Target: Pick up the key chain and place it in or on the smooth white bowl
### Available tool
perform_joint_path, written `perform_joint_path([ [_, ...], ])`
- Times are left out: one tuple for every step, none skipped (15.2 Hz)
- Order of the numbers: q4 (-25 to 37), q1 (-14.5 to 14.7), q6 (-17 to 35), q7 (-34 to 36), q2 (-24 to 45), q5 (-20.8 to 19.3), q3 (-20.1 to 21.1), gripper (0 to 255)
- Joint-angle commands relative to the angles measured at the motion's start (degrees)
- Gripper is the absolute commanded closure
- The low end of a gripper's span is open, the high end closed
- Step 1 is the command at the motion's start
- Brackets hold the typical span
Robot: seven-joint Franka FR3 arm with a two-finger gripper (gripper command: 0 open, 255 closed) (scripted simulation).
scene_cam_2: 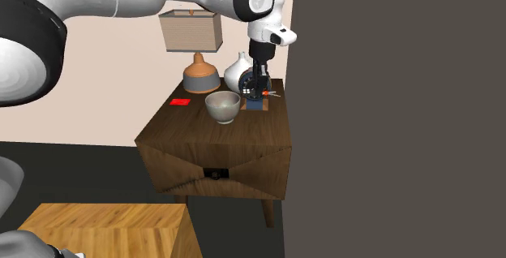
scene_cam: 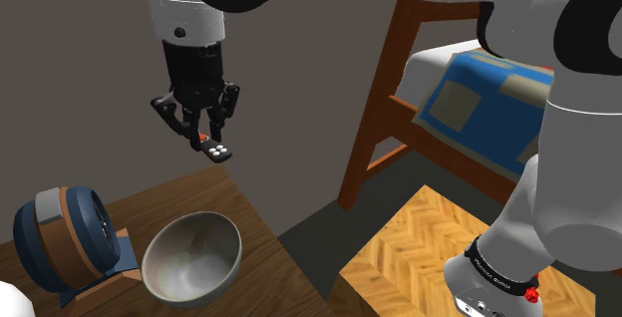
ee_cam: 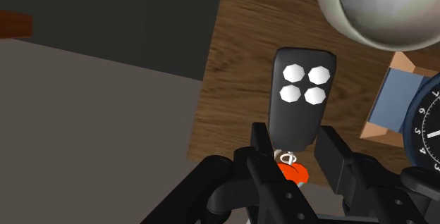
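A black key chain fob [ee_cam: 303, 89] with four white buttons and an orange tag hangs between my fingers. My gripper [ee_cam: 295, 141] is shut on its ring end. In the shoulder view the gripper [scene_cam: 206, 131] hovers well above the wooden table [scene_cam: 254, 220], with the fob [scene_cam: 217, 152] dangling below its tips. The smooth pale bowl [scene_cam: 191, 255] sits upright on the table, lower and slightly toward that view's left of the fob. From the second exterior view the gripper [scene_cam_2: 258, 86] hangs just right of the bowl [scene_cam_2: 222, 106]. Beyond the fob, the bowl's rim [ee_cam: 384, 8] appears.
A blue round clock [scene_cam: 70, 240] on a wooden stand sits beside the bowl. A lamp [scene_cam_2: 193, 45], a white vase [scene_cam_2: 237, 71] and a red card [scene_cam_2: 180, 101] stand farther back. The table's edge [ee_cam: 204, 110] runs close under the fob. A wooden-framed bed [scene_cam: 468, 96] lies beyond.
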Motion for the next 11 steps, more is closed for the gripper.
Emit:
perform_joint_path([
  [0.9,0.1,-1.0,0.1,-0.1,0.1,0.1,255],
  [-0.1,0.6,-0.7,1.1,-0.9,0.3,0.5,255],
  [-1.1,1.2,-0.4,2.1,-1.7,0.6,0.9,255],
  [-2.0,1.7,-0.1,3.2,-2.4,0.8,1.3,255],
  [-2.8,2.3,0.1,4.2,-3.0,1.0,1.7,255],
  [-3.5,2.9,0.3,5.3,-3.6,1.2,2.1,255],
  [-4.1,3.5,0.5,6.4,-4.1,1.4,2.5,255],
  [-4.6,4.2,0.7,7.5,-4.6,1.5,2.9,255],
  [-5.1,4.9,0.8,8.6,-5.0,1.6,3.4,255],
  [-5.4,5.5,0.9,9.7,-5.3,1.7,3.8,255],
  [-5.7,6.3,1.0,10.9,-5.6,1.8,4.2,255],
])
